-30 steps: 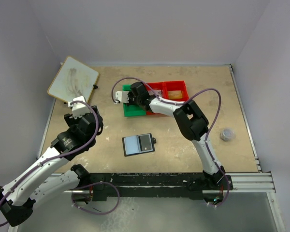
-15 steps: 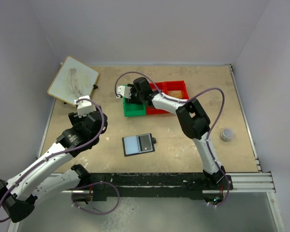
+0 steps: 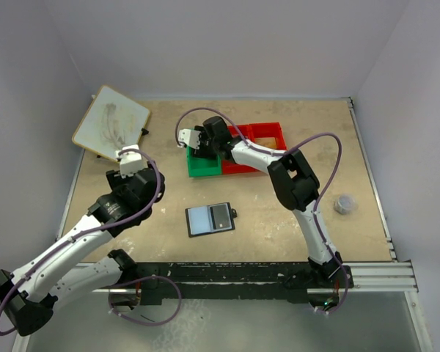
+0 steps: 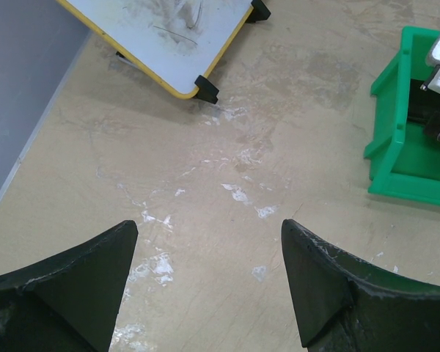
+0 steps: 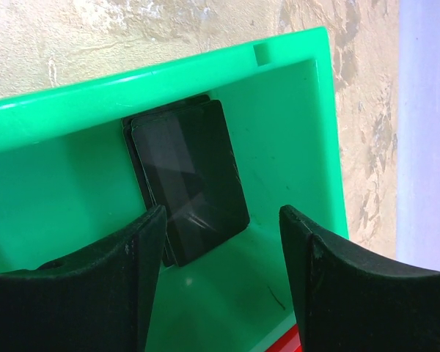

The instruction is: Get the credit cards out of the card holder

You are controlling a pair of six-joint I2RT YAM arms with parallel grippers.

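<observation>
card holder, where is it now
In the top view the card holder lies open between the left arm and right arm, nearer their bases than the green bin.

Top camera is looking down from high on the near side, covering the whole table (image 3: 367,147). Left wrist camera is skimming low over it, facing forward. Right wrist camera is peering close into the green bin (image 5: 293,147); all three are sharing it.

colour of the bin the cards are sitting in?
Green. The bin holds the black cards. The right wrist view shows it best.
</observation>
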